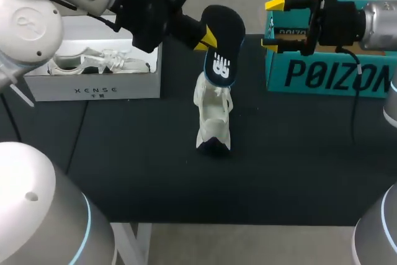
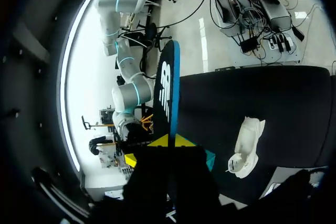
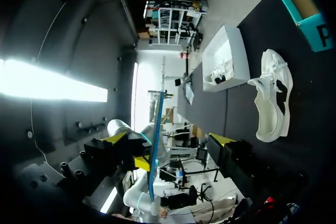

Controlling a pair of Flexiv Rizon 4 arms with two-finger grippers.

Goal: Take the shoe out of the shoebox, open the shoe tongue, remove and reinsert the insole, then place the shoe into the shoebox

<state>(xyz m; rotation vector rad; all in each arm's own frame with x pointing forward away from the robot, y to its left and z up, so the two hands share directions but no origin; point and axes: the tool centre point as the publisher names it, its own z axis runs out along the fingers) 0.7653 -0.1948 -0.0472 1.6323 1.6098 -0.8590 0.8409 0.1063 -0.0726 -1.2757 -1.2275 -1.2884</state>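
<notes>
A dark navy insole point(image 1: 223, 41) with a white logo hangs in the air above the table, and my left gripper point(image 1: 205, 36) is shut on its edge. The left wrist view shows the insole point(image 2: 168, 93) edge-on, rising from between that gripper's point(image 2: 168, 141) yellow tips. The white shoe point(image 1: 214, 116) point(image 2: 247, 145) point(image 3: 273, 98) lies on the black table under the insole, apart from both grippers. My right gripper point(image 1: 274, 23) stands open to the right of the insole, empty. In the right wrist view point(image 3: 168, 140), the insole point(image 3: 156, 140) is ahead of it, edge-on.
A white shoebox point(image 1: 93, 91) with another white shoe inside stands at the back left point(image 3: 226, 59). A teal box point(image 1: 329, 76) stands at the back right, just under my right gripper point(image 3: 310, 22). The black table point(image 1: 186, 178) has open room in front of the shoe.
</notes>
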